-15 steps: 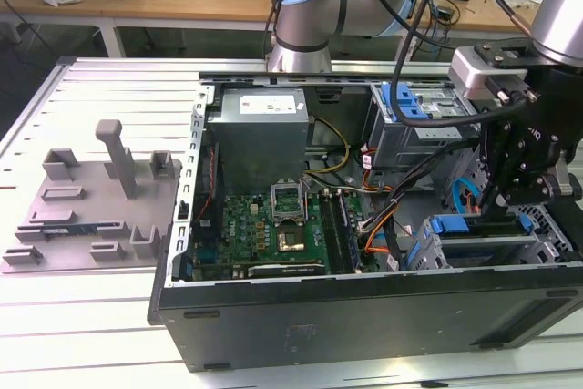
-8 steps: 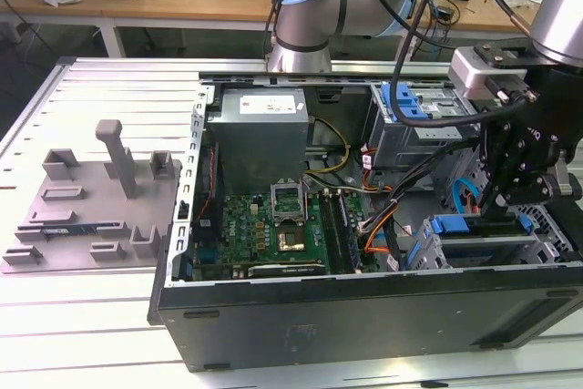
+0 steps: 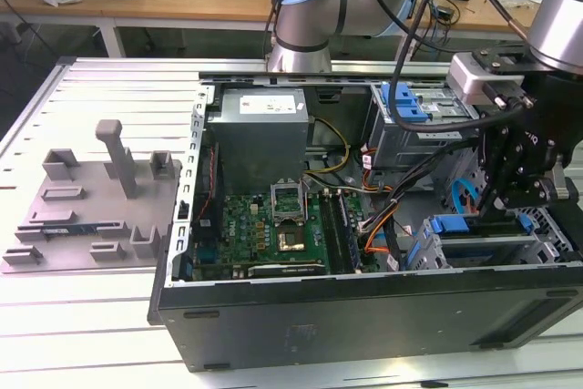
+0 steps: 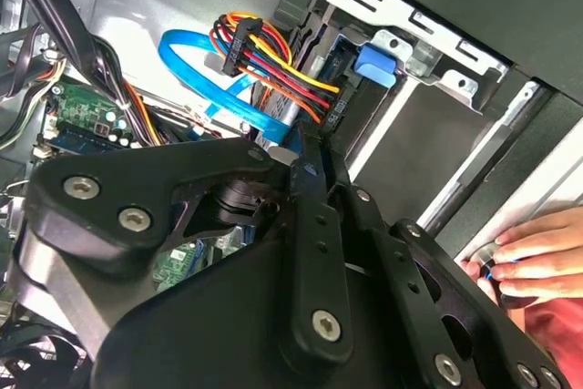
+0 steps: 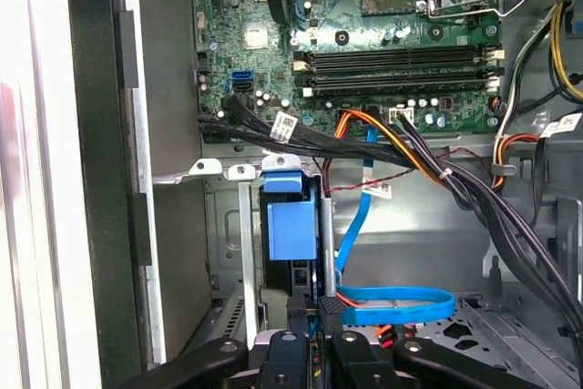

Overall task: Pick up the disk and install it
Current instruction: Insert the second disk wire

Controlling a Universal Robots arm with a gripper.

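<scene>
Exterior view: gripper (image 3: pixel 503 216) low inside the computer case (image 3: pixel 364 316), at the drive bay.
Jaws: narrow, at the disk (image 5: pixel 291 230) edge.

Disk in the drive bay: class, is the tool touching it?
Cannot tell. In the first wrist view the tool sits right at the near edge of the disk, but its black body hides the meeting point.

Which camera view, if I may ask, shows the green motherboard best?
The exterior view: the motherboard shows nearly whole in the open case. The first wrist view crops it to the socket and memory-slot part, with cables across one edge. The second wrist view gives a small green patch behind black cables.
</scene>
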